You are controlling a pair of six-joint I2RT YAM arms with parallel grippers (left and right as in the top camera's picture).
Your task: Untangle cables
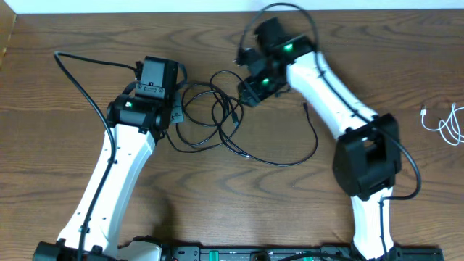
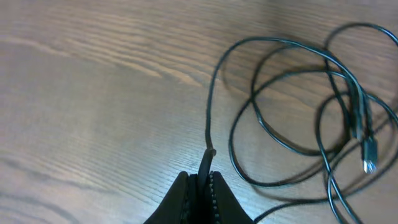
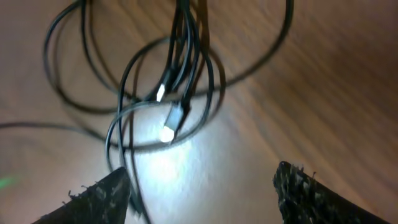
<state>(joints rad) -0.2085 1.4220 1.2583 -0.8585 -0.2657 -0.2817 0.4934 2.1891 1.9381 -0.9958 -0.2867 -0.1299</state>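
Overhead, the light is even and the picture sharp, with soft shadows. The right wrist view is dim and blurred, with white glare on the table [image 3: 186,180] beneath the cables [image 3: 186,56]. The left wrist view looks washed.

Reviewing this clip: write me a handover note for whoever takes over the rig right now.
Left gripper: shut, pinching one strand of the black cables well above the table.
Right gripper: open, hovering over the loops and plug ends, holding nothing.
Black cables: a looped tangle mid-table, between the two arms.
White cable: lies apart, at the table's far right edge.
Done: one strand gripped.
Left: the black loops are not yet pulled apart.
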